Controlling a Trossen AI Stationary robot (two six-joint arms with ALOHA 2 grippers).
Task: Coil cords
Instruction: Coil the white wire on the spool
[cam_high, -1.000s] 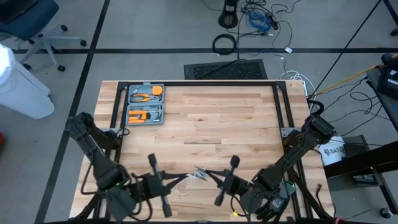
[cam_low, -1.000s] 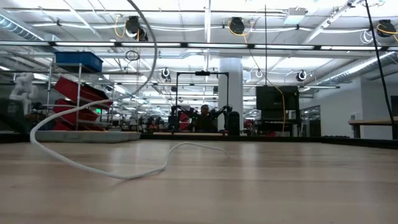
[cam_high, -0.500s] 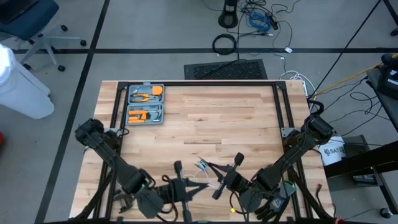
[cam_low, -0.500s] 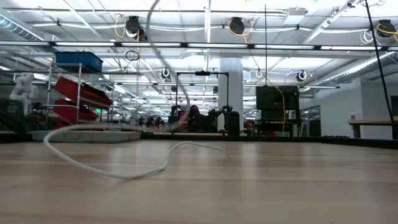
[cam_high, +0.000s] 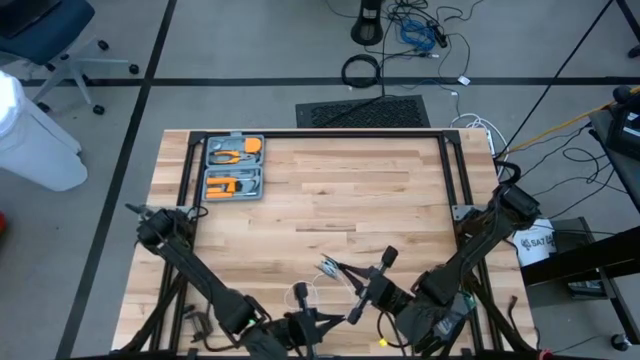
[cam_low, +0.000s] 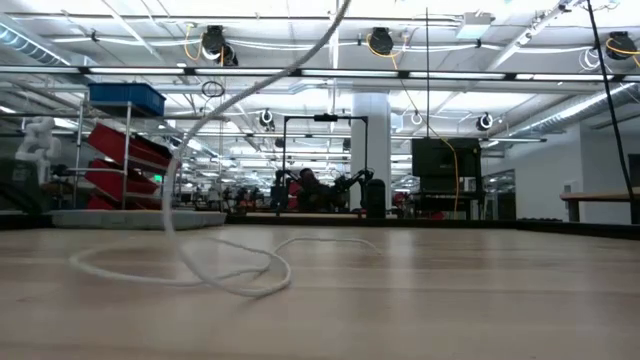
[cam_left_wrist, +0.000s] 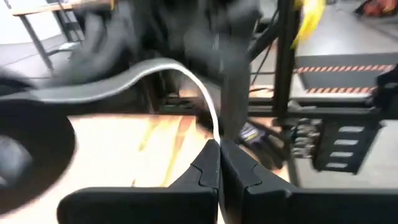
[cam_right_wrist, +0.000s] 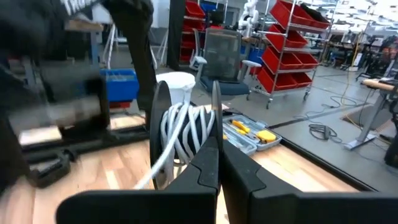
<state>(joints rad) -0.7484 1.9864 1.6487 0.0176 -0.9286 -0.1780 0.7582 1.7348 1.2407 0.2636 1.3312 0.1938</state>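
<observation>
Right gripper (cam_right_wrist: 217, 146): fingers together, clamped on the reel (cam_right_wrist: 183, 134); sits over the table's near edge, right of centre.
Reel: small disc-shaped spool w/ dark & silver flanges, several white turns wound between them; in the high view (cam_high: 330, 267) it shows just off the right gripper's tip, above the wood.
Left gripper (cam_left_wrist: 219, 163): fingers pressed together, pinching the white cord (cam_left_wrist: 186, 84); low at the near edge, close to the right arm.
White cord: in the low view (cam_low: 215, 265) part lies in a loose loop on the table top, then rises steeply up and out of the picture; in the high view a thin white loop (cam_high: 300, 293) shows btwn the two grippers.
Table (cam_high: 330, 190): pale wood planks, dark frame rails along both sides.
Tool case (cam_high: 233, 167): grey, lid open, orange-handled tools inside; far-left corner, well apart from both grippers.
Backdrop: open workshop w/ red bin racks (cam_right_wrist: 286, 56) beyond the table.
</observation>
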